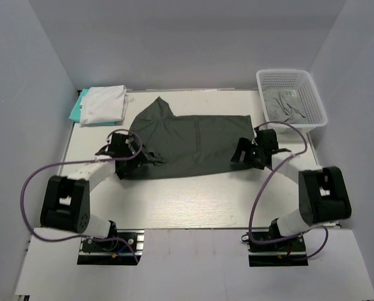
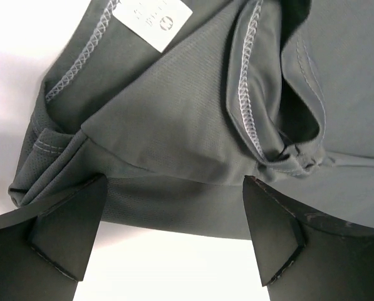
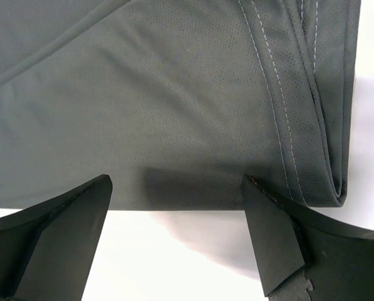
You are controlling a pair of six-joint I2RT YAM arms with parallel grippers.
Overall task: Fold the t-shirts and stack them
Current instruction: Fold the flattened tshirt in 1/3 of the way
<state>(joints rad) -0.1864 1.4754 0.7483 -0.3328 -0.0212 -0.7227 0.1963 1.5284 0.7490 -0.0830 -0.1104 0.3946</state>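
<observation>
The dark charcoal-grey t-shirt (image 1: pixel 190 144) lies spread mid-table (image 1: pixel 193 200), with the left gripper (image 2: pixel 174 207) at its near left corner and the right gripper (image 3: pixel 177 207) at its near right corner, both wide apart and holding nothing, while the folded white t-shirt (image 1: pixel 105 103) rests on the teal t-shirt (image 1: pixel 77 111) far left.

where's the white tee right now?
Top view: the white t-shirt lies folded at the table's far-left corner, on the teal t-shirt, left of the spread charcoal t-shirt.
</observation>
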